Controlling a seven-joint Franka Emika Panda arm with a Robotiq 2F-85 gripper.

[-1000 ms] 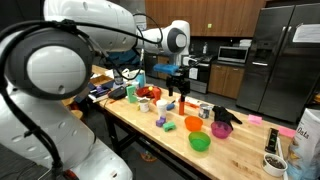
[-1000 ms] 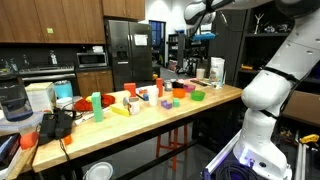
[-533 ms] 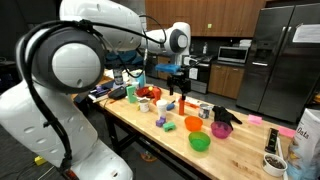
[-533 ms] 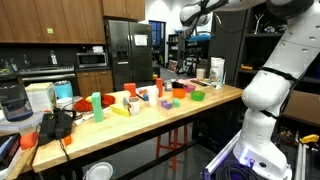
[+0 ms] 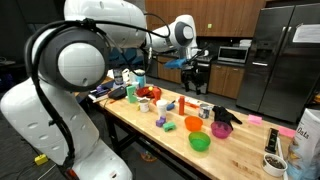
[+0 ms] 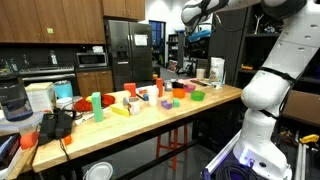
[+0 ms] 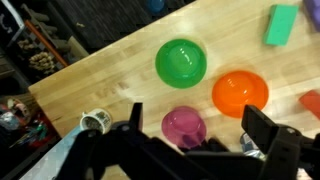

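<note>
Wooden tabletop (image 7: 110,60) is filling the wrist view, and everything there is looking soft and blurred. Over it the gripper (image 7: 193,112) is hanging high, its two dark fingers (image 7: 135,122) standing wide apart and gripping nothing.

Straight below, the purple bowl (image 7: 184,127) is sitting on the wood and showing between the fingers. Its near rim is disappearing behind the gripper's black body, which is blocking the whole bottom of that view. Just beside it the orange bowl (image 7: 240,92) and the green bowl (image 7: 181,62) are resting, all three close together but apart.

A green block (image 7: 283,25) is lying near the top right corner. A red thing (image 7: 312,100) is being cut off by the right edge, so its shape is staying unclear. A small pale ring (image 7: 94,121) is sitting left of the fingers, too blurred to name.

In an exterior view the gripper (image 5: 190,67) is hovering well above the table, with the purple bowl (image 5: 221,129) lying near a black object (image 5: 222,116) that is hard to make out. A white bag (image 5: 305,135) is being cropped by the right edge, and large print is showing on it. In an exterior view the gripper (image 6: 198,36) is merging into the dark background, so its fingers are not showing there.
</note>
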